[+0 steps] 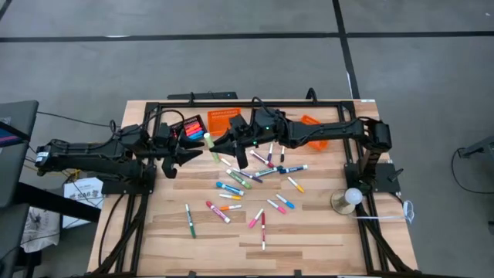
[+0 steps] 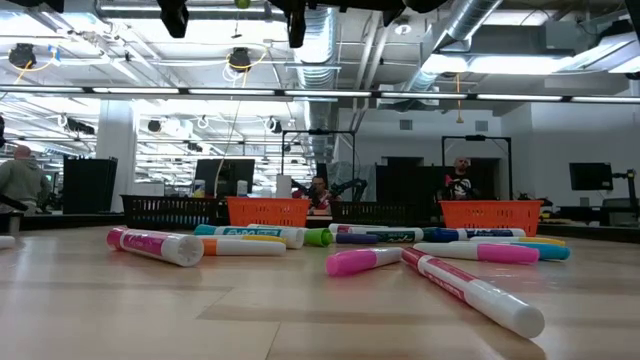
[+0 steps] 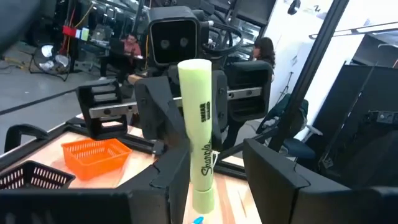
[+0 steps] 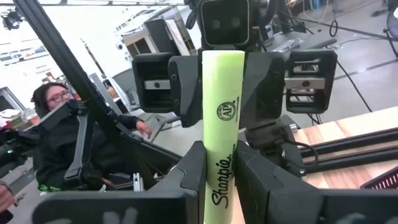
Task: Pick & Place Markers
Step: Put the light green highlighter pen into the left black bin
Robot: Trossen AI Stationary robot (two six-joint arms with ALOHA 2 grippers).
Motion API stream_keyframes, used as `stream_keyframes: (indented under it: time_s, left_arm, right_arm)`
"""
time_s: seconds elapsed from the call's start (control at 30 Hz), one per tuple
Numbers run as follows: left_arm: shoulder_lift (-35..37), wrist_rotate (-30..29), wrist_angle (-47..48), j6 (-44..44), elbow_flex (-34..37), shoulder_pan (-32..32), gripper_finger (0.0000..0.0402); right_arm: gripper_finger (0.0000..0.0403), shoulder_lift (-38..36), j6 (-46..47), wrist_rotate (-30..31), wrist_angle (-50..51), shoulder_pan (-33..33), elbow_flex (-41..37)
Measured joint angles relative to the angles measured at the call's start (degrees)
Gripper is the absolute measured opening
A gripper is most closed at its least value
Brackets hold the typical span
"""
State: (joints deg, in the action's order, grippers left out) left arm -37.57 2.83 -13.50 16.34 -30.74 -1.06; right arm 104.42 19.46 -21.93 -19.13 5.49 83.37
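Light-green Sharpie marker upright at frame centre, clamped by right end effector; left end effector directly behind; person at left.
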Motion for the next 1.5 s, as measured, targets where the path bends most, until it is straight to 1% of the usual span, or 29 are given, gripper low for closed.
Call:
stream_keyframes:
  time_s: [0.37,0.6,0.73,0.83,1.07,1.13,1.23,1.37,1.5]
  left_arm:
    - [-6.4,-0.1,-7.3,-0.7,0.0,0.0,0.019]
    - [-8.0,0.0,-10.2,-0.9,0.0,0.0,0.0194]
    - [-8.4,0.0,-10.6,-0.6,0.0,0.0,0.0182]
    - [-8.4,0.0,-11.6,-0.5,0.0,-0.1,0.0162]
    - [-8.4,0.0,-12.7,-0.1,0.0,-0.1,0.008]
    - [-8.4,0.0,-12.8,0.1,0.0,-0.1,0.0062]
    - [-8.4,0.0,-13.0,1.1,0.0,-0.1,0.0059]
    - [-8.4,0.3,-13.2,1.1,0.0,-0.1,0.0072]
    - [-8.4,0.2,-13.5,1.1,0.0,-0.1,0.0067]
  right_arm:
    - [0.0049,0.0,1.1,1.1,0.3,-0.3,0.0]
    - [0.0049,0.0,1.1,1.3,0.7,-0.6,-0.1]
    - [0.0049,0.0,1.2,1.3,0.9,-0.6,-0.1]
    - [0.0049,0.0,1.5,1.3,0.8,-0.6,-0.1]
    - [0.0049,-0.1,1.4,1.0,0.7,-0.7,-0.1]
    - [0.0049,-0.2,1.3,1.0,0.7,-0.7,-0.1]
    - [0.0049,-0.2,1.3,1.0,0.7,-0.6,-0.1]
    - [0.0049,-0.2,1.4,1.0,0.6,-0.6,-0.1]
    - [0.0065,-0.2,1.4,1.0,0.5,-0.6,-0.1]
